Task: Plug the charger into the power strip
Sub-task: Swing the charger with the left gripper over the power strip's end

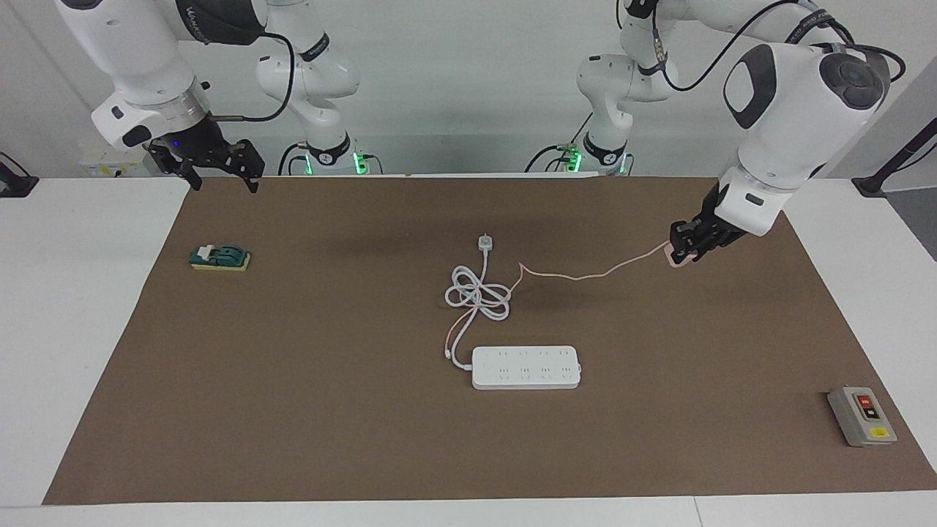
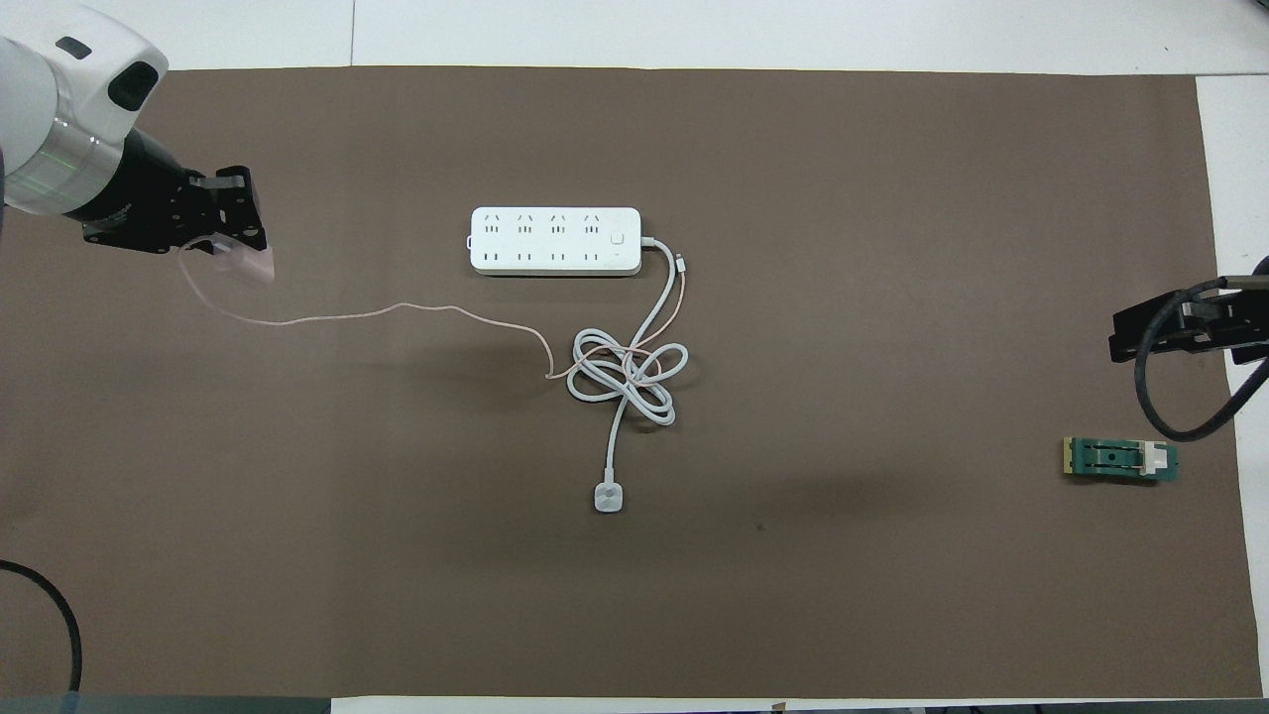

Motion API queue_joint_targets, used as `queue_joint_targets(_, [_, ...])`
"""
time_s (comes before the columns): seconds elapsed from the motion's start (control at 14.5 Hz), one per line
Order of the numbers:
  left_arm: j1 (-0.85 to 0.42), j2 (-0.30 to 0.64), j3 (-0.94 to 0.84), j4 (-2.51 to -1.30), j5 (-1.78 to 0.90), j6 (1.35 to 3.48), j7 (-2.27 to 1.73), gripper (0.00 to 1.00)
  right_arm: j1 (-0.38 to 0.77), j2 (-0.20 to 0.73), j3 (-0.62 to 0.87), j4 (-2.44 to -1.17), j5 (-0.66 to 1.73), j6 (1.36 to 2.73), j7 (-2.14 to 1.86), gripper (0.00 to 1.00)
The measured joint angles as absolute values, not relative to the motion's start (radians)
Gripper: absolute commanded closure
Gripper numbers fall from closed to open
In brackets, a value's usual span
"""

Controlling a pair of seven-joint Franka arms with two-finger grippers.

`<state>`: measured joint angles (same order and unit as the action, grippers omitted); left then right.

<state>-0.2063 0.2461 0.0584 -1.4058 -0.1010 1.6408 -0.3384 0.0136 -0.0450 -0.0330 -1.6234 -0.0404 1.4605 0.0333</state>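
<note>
The white power strip [image 1: 526, 367] [image 2: 555, 241] lies flat in the middle of the brown mat, sockets up, its thick white cord coiled beside it on the side nearer the robots. My left gripper [image 1: 681, 254] [image 2: 238, 250] is shut on the pale-pink charger [image 1: 673, 258] [image 2: 251, 265] and holds it in the air over the mat toward the left arm's end. The charger's thin pink cable [image 1: 585, 275] [image 2: 397, 312] trails down to the coil. My right gripper [image 1: 219, 176] [image 2: 1170, 332] hangs open over the mat's edge at the right arm's end, holding nothing.
A small white-grey plug [image 1: 484, 242] [image 2: 608, 496] ends the strip's cord, nearer the robots. A green and yellow block [image 1: 219, 258] [image 2: 1120, 460] sits toward the right arm's end. A grey switch box [image 1: 861, 416] with red and yellow buttons lies at the left arm's end.
</note>
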Motion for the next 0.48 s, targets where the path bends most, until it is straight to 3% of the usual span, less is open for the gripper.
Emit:
queue_joint_targets(0.28, [-0.24,0.292,0.052,-1.389,-0.101,1.714,-0.524,1.0,0.005,-0.046,-0.034,-1.623,-0.04,1.461,0.033,0.0])
queue_joint_targets(0.48, [-0.253,0.33,0.054,-1.362,-0.099,1.737,-0.884,1.0,0.005,-0.046,-0.033,-1.623,-0.04,1.461,0.033,0.0])
